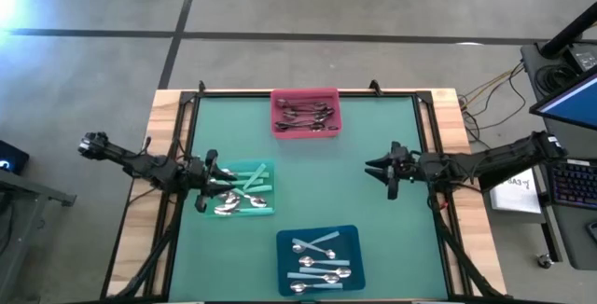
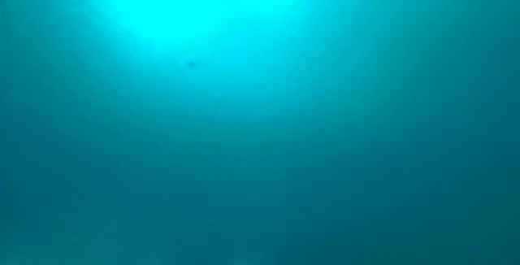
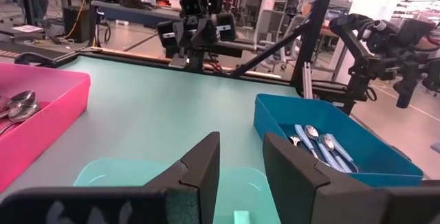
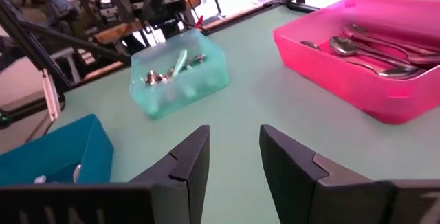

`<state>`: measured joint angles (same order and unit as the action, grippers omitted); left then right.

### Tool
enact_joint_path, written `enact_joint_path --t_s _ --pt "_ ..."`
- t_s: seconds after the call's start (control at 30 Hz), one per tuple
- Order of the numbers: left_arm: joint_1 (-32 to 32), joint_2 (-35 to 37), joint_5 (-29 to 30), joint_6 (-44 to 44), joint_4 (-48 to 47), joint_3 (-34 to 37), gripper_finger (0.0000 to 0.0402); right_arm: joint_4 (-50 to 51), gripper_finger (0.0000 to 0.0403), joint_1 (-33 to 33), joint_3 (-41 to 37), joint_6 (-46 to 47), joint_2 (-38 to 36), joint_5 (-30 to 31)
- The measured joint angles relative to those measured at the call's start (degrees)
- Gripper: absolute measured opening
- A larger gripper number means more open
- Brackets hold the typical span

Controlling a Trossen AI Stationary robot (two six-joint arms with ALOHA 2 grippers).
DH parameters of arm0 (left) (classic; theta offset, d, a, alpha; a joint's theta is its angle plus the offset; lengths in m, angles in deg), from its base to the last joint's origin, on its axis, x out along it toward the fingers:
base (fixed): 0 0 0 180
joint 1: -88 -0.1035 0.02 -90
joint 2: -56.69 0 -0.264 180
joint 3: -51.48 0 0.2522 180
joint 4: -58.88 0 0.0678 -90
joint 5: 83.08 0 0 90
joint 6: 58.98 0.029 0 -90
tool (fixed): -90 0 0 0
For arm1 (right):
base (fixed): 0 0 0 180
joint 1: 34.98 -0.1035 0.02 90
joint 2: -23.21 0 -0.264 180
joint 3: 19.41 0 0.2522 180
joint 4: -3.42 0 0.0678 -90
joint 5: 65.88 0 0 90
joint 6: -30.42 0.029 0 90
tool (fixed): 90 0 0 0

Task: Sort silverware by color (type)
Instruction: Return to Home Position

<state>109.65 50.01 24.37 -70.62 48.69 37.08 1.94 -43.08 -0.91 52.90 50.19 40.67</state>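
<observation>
The silverware lies sorted in three trays. Dark metal spoons (image 1: 308, 115) fill the pink tray (image 1: 278, 122) at the far middle. Mint-handled spoons (image 1: 244, 192) lie in the green tray (image 1: 270, 169) at the left. Pale-blue-handled spoons (image 1: 317, 255) lie in the blue tray (image 1: 353, 234) at the near middle. My left gripper (image 3: 240, 162) hovers level over the green tray's left edge (image 3: 124, 172), open, with nothing between its fingers. My right gripper (image 4: 234, 148) hangs over the bare mat at the right, open and empty, pointing toward the green tray (image 4: 182, 76).
The teal mat (image 1: 373, 211) lies bare between the trays. A dark frame and wooden border (image 1: 168, 108) edge the table. The low view shows only a teal blur. Beyond the table stand desks, cables and a keyboard (image 1: 571, 183).
</observation>
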Motion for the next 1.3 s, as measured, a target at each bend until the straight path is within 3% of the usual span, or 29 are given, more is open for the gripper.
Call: enact_joint_path --t_s 0.17,0.4,0.87,1.3 --pt "0.0 0.0 0.0 0.0 0.04 0.0 0.0096 0.28 0.0121 0.0 -3.91 0.01 -5.3 0.0" --pt "0.0 -0.26 0.0 0.01 0.11 0.01 0.0096 11.67 0.0121 0.0 -4.05 0.02 -12.45 -0.02" --pt "0.0 -0.37 0.01 0.0 0.09 -0.1 0.0096 11.88 0.0121 0.2 -4.07 0.02 -26.85 -0.05" --pt "0.0 -0.48 0.02 0.02 0.16 -0.39 0.0096 9.36 0.0121 4.47 -4.12 0.0 -26.97 0.0"
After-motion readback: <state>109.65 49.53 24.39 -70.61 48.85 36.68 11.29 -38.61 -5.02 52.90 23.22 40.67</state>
